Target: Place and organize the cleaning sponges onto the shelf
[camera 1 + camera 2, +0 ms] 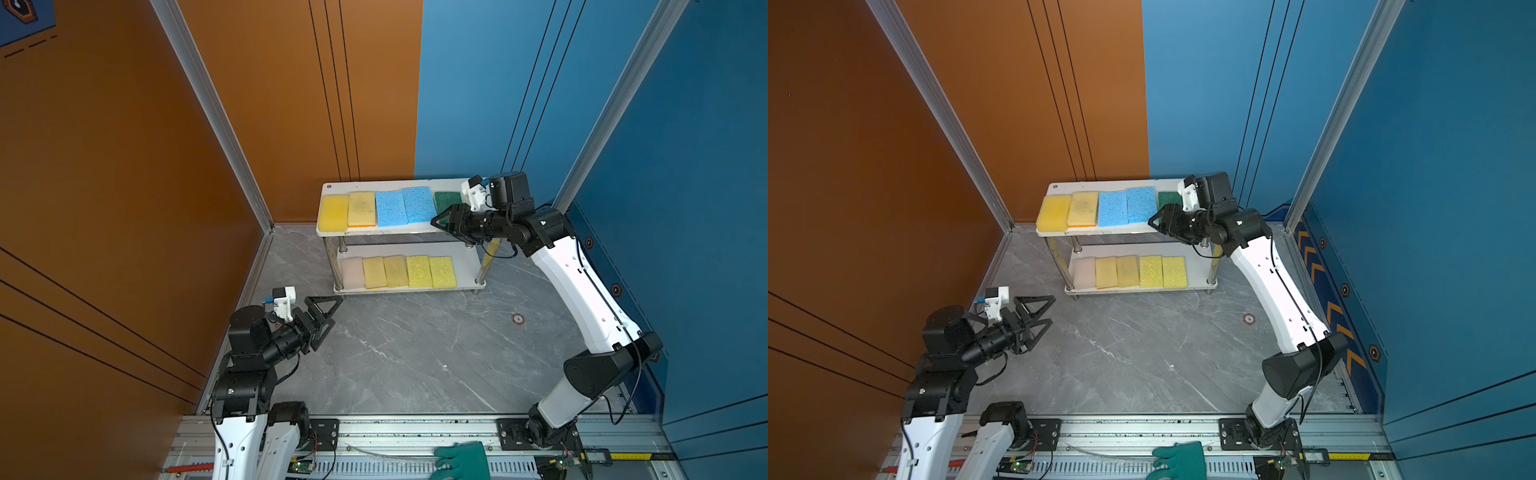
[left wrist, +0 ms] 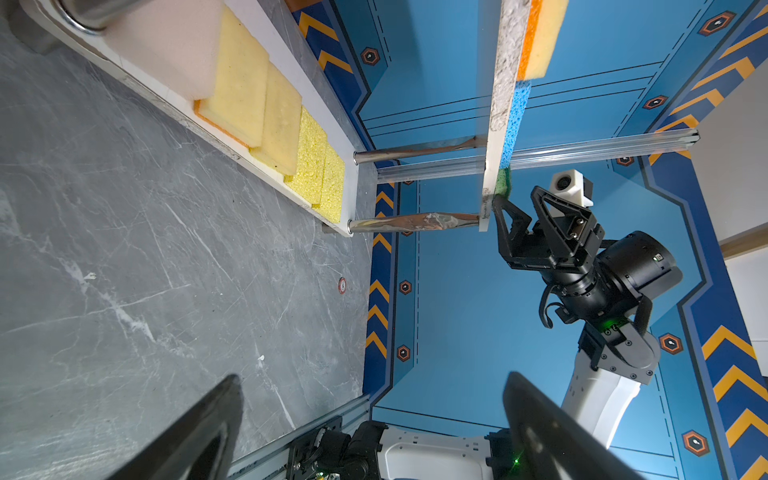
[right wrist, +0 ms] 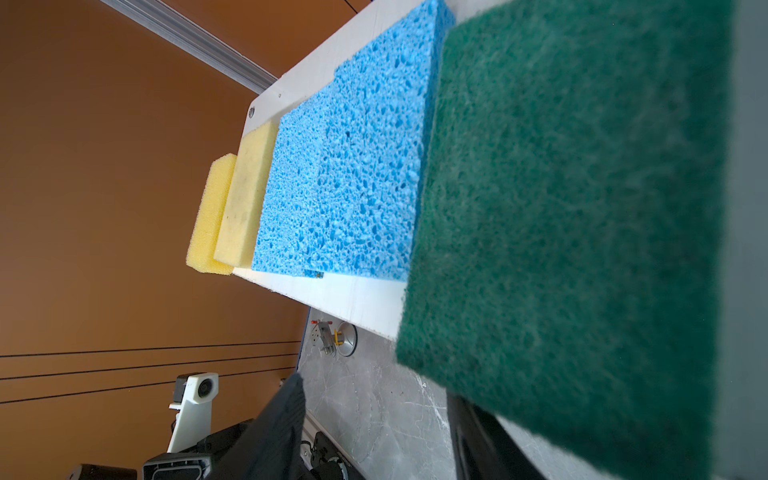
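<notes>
All ten cleaning sponges [image 1: 419, 272] lie flat on the shelf [image 1: 386, 185], five abreast on each board, long axes running from front edge to back edge, so only tidying seems left. The dark green sponge [image 1: 446, 200] sits at the top board's right end, slightly overhanging its front edge; the right gripper [image 2: 515, 194], jaws half apart, has one tip at it without pinching. The left gripper [image 1: 338, 308] hangs wide open, empty, above the tabletop [image 1: 415, 353].
</notes>
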